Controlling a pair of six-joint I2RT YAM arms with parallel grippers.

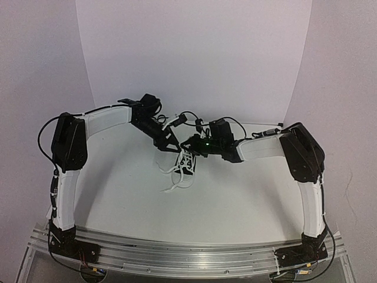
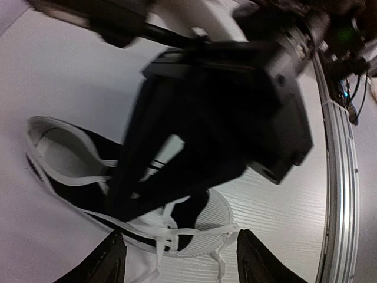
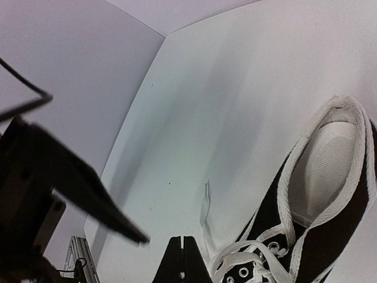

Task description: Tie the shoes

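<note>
- Nearest of all, the aluminium rail (image 1: 188,254) runs along the near edge, well apart from the sneaker (image 1: 187,163), with both arm bases bolted onto it.
- The white table (image 1: 253,194) spreads out all round the sneaker, which sits upright on its sole about mid-table.
- The left arm (image 1: 68,159) rises well to the left of the sneaker, then bends over and reaches in towards it from the far-left side.
- The right arm (image 1: 309,177) does the same from the other side, its forearm coming in level towards the sneaker.
- The sneaker itself is black canvas with a white sole and a white-lined opening, and it lies right beneath the spot where the two wrists meet.
- The right gripper (image 3: 182,260) is just over the sneaker's eyelet rows, its fingers pressed together. I can't tell whether a lace is nipped between them.
- The left gripper (image 2: 179,262) hangs just beside the sneaker with its fingers well apart — nothing is clamped, though a strand of lace crosses the gap below them.
- The white laces (image 1: 174,184) are loose: some cross the eyelets, and the rest trail off the sneaker onto the table on its near-left side — one end lies flat just beside the shoe.
</note>
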